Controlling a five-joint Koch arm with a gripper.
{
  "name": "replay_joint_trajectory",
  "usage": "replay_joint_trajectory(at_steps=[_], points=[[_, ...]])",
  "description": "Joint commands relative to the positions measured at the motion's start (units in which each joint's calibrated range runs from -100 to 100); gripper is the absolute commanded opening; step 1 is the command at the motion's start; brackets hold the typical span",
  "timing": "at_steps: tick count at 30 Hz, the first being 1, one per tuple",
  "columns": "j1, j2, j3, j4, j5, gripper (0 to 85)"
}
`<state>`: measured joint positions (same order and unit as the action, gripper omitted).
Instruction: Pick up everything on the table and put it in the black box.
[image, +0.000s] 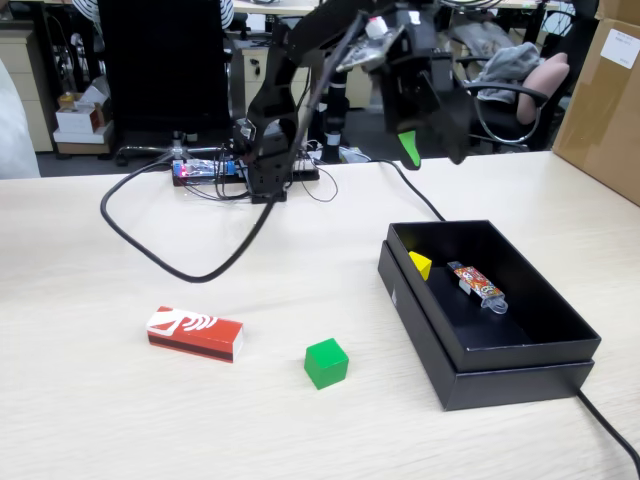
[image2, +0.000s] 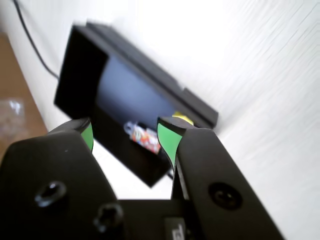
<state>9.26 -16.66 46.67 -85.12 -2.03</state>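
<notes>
The black box (image: 545, 353) sits at the right of the table (image: 90, 420), and the wrist view shows the black box (image2: 80, 75) too. A yellow cube (image: 421, 264) lies in its far-left corner, and the yellow cube (image2: 183, 118) peeks past a fingertip. A green cube (image: 326, 362) and a red box with white stripes (image: 195, 333) rest on the table to the left of the black box. My gripper (image: 435, 150) hangs high above the black box's far end, open and empty. In the wrist view the gripper (image2: 127, 136) has green-lined fingertips (image2: 166, 140) spread wide.
A colourful wrapped packet (image: 477, 284) lies inside the black box, and the wrist view shows the packet (image2: 144, 136) between the fingers. A black cable (image: 150, 250) loops over the table from the arm's base (image: 265, 175). A brown carton (image: 605, 100) stands at the far right.
</notes>
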Motion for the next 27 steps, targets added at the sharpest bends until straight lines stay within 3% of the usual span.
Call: replay_joint_trajectory(at_steps=[1, 4, 6, 15, 27], points=[[-5.23, -3.37, 2.65, 0.06, -0.78, 28.1], [-9.28, -0.84, -0.07, 0.93, -0.78, 39.9], [-11.43, 0.99, -0.7, 1.01, -0.93, 43.0], [-19.78, 14.42, -0.7, 2.91, -0.83, 46.3], [-22.86, 28.19, -2.33, 3.0, 0.59, 46.3]])
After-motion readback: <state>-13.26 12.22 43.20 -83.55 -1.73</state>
